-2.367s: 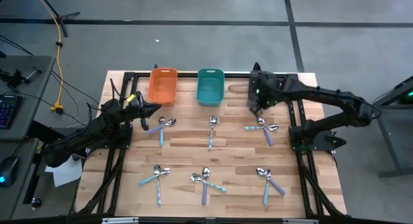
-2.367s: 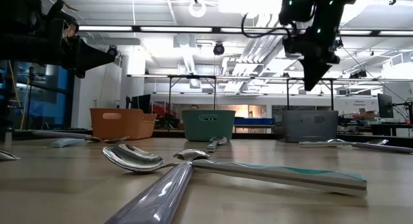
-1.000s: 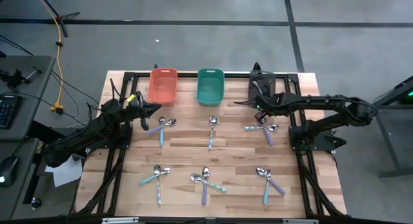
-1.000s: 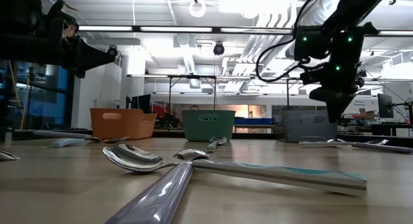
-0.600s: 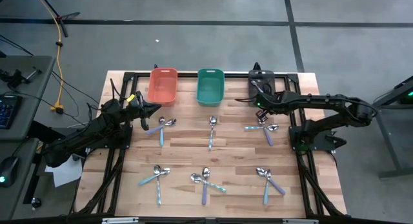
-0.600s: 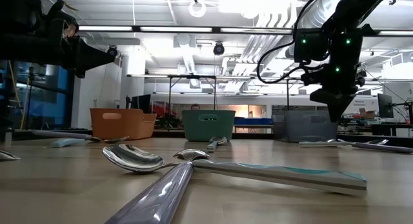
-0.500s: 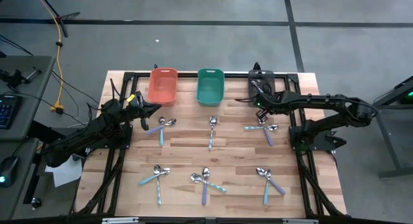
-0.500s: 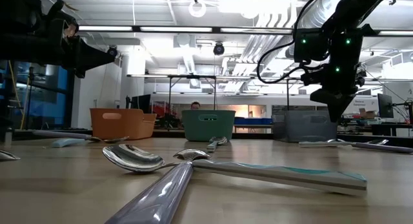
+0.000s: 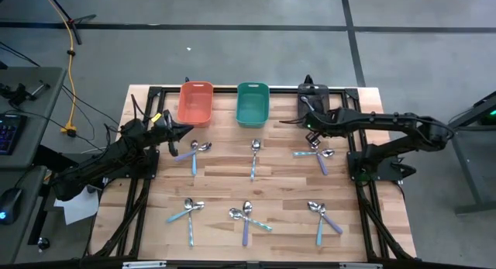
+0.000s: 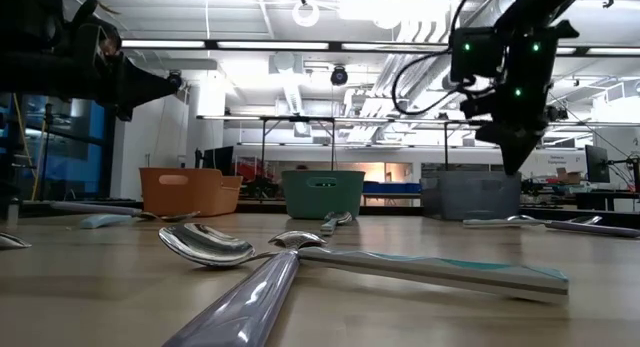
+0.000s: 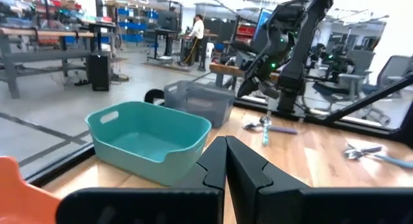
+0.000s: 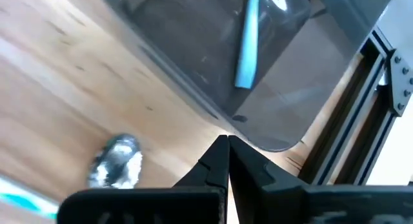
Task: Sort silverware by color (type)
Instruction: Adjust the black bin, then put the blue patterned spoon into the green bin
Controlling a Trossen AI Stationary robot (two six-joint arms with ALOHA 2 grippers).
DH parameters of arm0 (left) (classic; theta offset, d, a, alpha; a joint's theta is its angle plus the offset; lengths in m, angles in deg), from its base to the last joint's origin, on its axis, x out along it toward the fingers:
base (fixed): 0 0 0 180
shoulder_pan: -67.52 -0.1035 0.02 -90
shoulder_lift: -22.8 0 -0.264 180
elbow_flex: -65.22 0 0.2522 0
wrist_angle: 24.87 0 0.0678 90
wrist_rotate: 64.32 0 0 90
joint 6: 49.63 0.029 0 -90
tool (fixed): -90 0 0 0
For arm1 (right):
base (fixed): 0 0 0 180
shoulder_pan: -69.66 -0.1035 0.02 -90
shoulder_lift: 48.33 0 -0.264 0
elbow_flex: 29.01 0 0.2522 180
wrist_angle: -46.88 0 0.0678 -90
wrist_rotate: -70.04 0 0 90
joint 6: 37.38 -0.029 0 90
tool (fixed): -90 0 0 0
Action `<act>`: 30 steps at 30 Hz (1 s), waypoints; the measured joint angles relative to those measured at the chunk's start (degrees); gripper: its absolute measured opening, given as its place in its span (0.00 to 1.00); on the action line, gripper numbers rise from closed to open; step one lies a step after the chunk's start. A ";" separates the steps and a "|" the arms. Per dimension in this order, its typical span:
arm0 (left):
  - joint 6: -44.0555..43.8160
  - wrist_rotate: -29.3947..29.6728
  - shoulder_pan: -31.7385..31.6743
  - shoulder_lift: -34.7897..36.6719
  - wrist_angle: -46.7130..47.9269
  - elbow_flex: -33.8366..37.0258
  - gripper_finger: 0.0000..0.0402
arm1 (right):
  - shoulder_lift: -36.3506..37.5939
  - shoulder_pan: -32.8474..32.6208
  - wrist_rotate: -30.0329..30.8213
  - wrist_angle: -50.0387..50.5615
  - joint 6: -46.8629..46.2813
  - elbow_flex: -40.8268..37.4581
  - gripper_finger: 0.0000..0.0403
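Note:
Spoons with shiny bowls and pastel handles lie in several small clusters on the wooden table: by the left arm (image 9: 194, 153), mid-table (image 9: 254, 156), near the right gripper (image 9: 316, 153), and three along the near side (image 9: 188, 212) (image 9: 248, 216) (image 9: 322, 218). One light blue spoon (image 12: 248, 43) lies inside the dark grey bin (image 9: 314, 97). My right gripper (image 9: 309, 122) (image 12: 226, 145) hovers shut and empty above that bin's near edge. My left gripper (image 9: 173, 134) (image 11: 226, 153) is shut and empty, held off the table at the left side, near the orange bin (image 9: 195, 102).
The orange, teal (image 9: 253, 103) and dark grey bins stand in a row along the far edge. A spoon bowl (image 12: 117, 162) lies on the table just below my right gripper. Black frame rails (image 9: 360, 168) run along both table sides. Bare wood lies between the spoon clusters.
My right gripper has come down a little, from above the spoons near the dark grey bin, and shifted slightly toward that bin. The spoons have stayed where they were, and my left arm has kept still.

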 joint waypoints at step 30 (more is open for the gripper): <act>3.37 -14.12 2.81 -9.48 -1.56 0.02 0.00 | -6.23 -53.69 -2.06 -24.91 -33.16 -0.10 0.00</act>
